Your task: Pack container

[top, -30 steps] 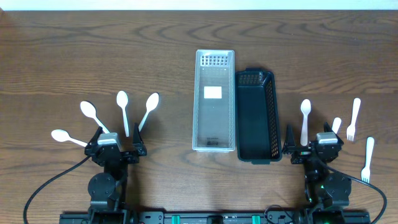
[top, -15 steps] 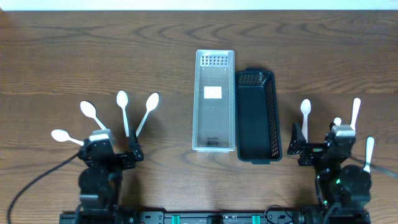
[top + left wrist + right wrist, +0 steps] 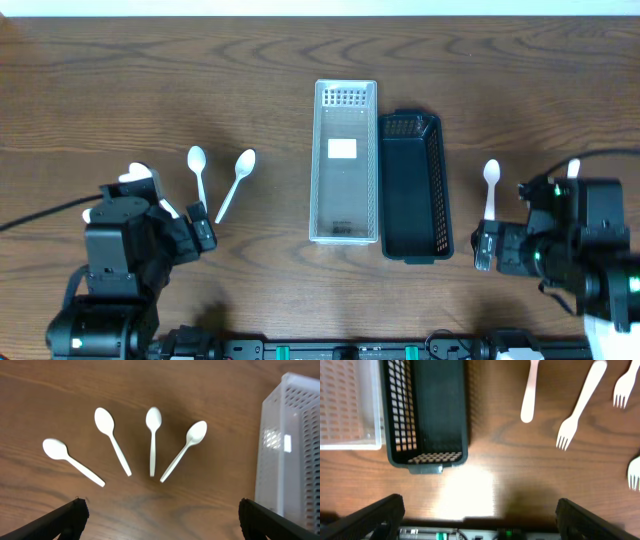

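Observation:
A white perforated container (image 3: 346, 160) lies at the table's middle, with a black mesh basket (image 3: 412, 185) against its right side. Both are empty. Several white spoons (image 3: 153, 435) fan out on the wood ahead of my left gripper (image 3: 162, 515), which is open and holds nothing. From overhead the left gripper (image 3: 160, 225) covers part of that fan. My right gripper (image 3: 480, 510) is open and empty too, hovering near the basket's (image 3: 427, 410) front end. A spoon (image 3: 530, 390) and three forks (image 3: 580, 405) lie to its right.
In the right wrist view the table's front edge and the arm base rail (image 3: 470, 532) run just under the fingers. The white container's wall (image 3: 290, 445) stands at the right of the left wrist view. From overhead the right arm (image 3: 575, 245) hides most forks.
Both arms have risen toward the overhead camera. The left one has shifted left over the spoons, the right one back toward the base rail. Both grippers stayed open.

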{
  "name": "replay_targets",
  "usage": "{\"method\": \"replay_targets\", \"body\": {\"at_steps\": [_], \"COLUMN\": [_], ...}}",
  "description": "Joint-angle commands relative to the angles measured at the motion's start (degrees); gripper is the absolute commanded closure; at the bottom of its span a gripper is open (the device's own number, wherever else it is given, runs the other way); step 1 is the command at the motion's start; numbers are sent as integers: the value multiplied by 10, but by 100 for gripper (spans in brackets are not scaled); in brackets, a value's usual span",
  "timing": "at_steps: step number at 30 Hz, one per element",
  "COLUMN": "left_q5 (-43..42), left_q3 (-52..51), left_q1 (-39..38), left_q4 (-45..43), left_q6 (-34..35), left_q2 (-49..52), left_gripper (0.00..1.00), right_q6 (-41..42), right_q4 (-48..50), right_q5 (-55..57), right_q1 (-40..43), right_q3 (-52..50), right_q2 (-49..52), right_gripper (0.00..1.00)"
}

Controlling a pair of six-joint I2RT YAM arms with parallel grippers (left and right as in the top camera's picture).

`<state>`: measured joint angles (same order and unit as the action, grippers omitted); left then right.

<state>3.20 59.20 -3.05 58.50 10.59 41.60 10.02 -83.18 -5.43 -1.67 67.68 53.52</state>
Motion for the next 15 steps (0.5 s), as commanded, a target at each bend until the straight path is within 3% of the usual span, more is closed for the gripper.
{"method": "replay_targets", "body": {"at_steps": [1, 2, 3, 5, 6, 13, 15], "left_q5": [3, 3, 3, 3, 3, 3, 3], "left_q3": [17, 17, 17, 17, 17, 17, 17], "left_q1": [1, 1, 1, 1, 1, 1, 1], "left_q4": [6, 7, 9, 16, 18, 19, 19], "left_q6": [7, 7, 7, 7, 7, 7, 7], "left_q2": [8, 8, 8, 8, 8, 8, 8], "left_gripper": [2, 2, 2, 2, 2, 2, 2], "right_q6": [-34, -44, -45, -45, -49, -63, -58], "right_q4": [0, 2, 1, -12, -22, -66, -68], "right_q5": [-75, -110, -132, -145, -145, -143, -143], "right_q1": [-7, -7, -7, -7, -7, -43, -68], "right_q3": [21, 20, 20, 20, 20, 19, 18], "right_q2": [21, 22, 22, 20, 20, 19, 19], "right_gripper": [1, 3, 16, 26, 39, 97, 99]}}
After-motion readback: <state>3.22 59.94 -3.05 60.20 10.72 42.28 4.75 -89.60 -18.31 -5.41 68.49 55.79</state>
